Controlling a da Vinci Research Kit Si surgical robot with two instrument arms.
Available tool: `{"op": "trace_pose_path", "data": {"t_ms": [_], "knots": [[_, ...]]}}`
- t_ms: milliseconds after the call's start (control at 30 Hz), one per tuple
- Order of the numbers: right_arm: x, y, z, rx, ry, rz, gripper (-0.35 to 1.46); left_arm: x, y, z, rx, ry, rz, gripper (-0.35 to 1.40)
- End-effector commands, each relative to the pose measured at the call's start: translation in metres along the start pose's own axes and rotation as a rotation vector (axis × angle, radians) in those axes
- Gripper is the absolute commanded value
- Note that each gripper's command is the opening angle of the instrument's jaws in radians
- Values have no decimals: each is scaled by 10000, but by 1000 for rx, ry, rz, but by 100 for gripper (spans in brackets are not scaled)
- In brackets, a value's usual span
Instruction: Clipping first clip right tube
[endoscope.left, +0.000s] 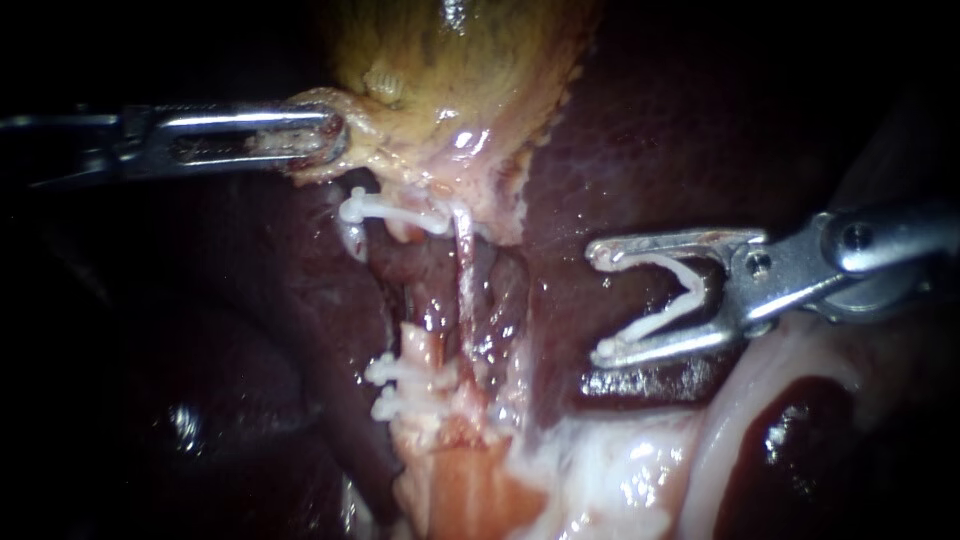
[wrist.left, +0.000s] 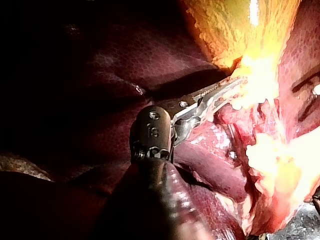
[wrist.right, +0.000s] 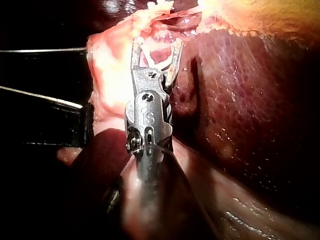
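Left instrument (endoscope.left: 325, 135), entered from the upper left of the endoscope frame, shaft level: jaws were closed on the pale lower edge of the gallbladder (endoscope.left: 460, 70), whose yellow-green body filled the upper centre; the left wrist view likewise showed the jaws pinched together on that pale edge. Upper clip (endoscope.left: 385, 210), white, lay just below the gripped edge, left of centre, set crosswise on tissue there. Lower clips (endoscope.left: 395, 385), two, white, sat close together one above the other in the lower centre-left, on pale pink tissue. Right tube (endoscope.left: 465, 275), a thin pale strand, ran up and down at the centre of the frame, from the gallbladder's lower edge toward the pale tissue below, just right of the clips; it was bare along its visible length. Liver (endoscope.left: 620, 150), dark red-brown, filled the ground right of centre. Right instrument (endoscope.left: 597, 300), entered from the right edge, jaws pointed leftward and spread wide, with an open clip (endoscope.left: 655, 322), white and V-shaped, seated between them, one leg against each jaw; the tips stood over the liver, near but clearly apart from the right tube.
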Motion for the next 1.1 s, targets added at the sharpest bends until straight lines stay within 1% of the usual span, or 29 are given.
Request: {"op": "trace_pose_path", "data": {"t_ms": [33, 100, 167, 233, 300, 433, 567, 767, 933, 1100], "knots": [[0, 0, 0, -1, 0, 0, 50, 1, 1, -2, -1, 0, 0, -35], [0, 0, 0, -1, 0, 0, 50, 2, 2, -6, -3, -1, -1, -35], [0, 0, 0, -1, 0, 1, 50, 8, 4, -14, -7, -4, -4, -35], [0, 0, 0, -1, 0, 0, 50, 16, 7, -23, -12, -7, -9, -35], [0, 0, 1, -1, 0, 1, 50, 24, 10, -31, -4, -8, -14, -35], [0, 0, 1, -1, 0, 1, 50, 36, 16, -48, -3, 6, -28, -35], [1, 1, 2, -2, 0, 1, 50, 41, 20, -58, -3, 12, -25, -35], [2, 1, 6, -4, -1, 2, 50, 43, 23, -62, -2, 15, -27, -35], [3, 1, 18, -4, -1, 1, 50, 43, 23, -61, -2, 15, -27, -35], [3, 3, 37, 5, -5, 59, 50, 42, 24, -61, -1, 15, -27, -35]]}}
